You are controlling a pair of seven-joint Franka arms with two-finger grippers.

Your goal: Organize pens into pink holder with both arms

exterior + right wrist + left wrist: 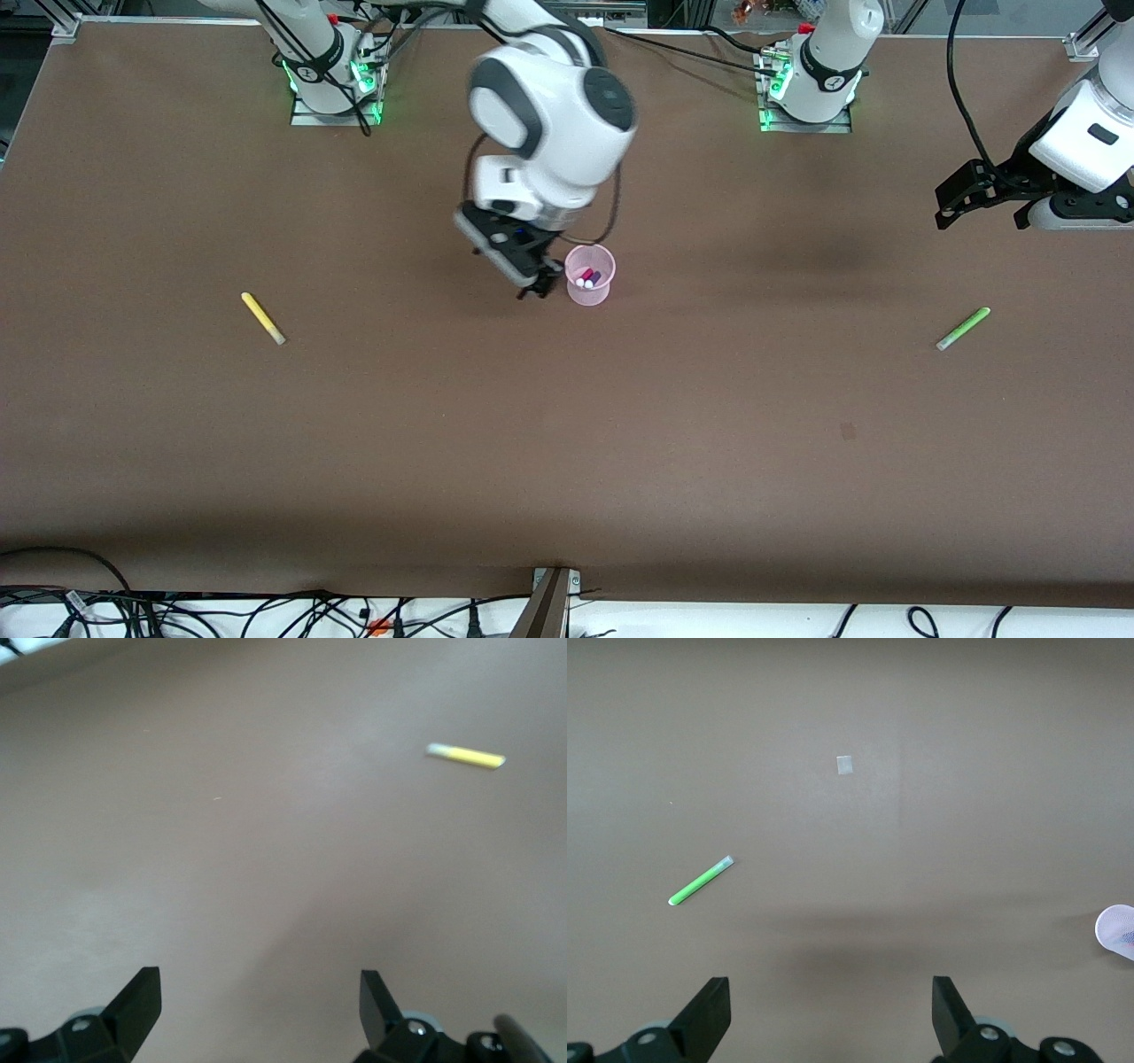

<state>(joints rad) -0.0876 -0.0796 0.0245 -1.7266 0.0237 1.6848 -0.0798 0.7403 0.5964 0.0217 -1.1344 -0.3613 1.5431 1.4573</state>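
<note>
Right gripper (538, 288): hangs just beside the pink holder (590, 276), on the side toward the right arm's end of the table. Its fingers (135, 1003) are spread wide apart with only bare table between them; it holds nothing.
Left gripper (952, 202): hangs over the left arm's end of the table, well apart from the holder. Its fingers (706, 1016) are also spread wide and empty.
Pink holder: one, upright near the middle of the brown table (567, 425).
Pens, counted: four in all.
In the holder: two, a magenta pen (583, 277) and a dark purple pen (594, 278), pale tips showing.
On the table: two, lying flat.
Yellow pen (263, 318): toward the right arm's end, nearer the front camera than the holder.
Light green pen (963, 329): toward the left arm's end, also nearer the camera than the holder, well apart from it.
</note>
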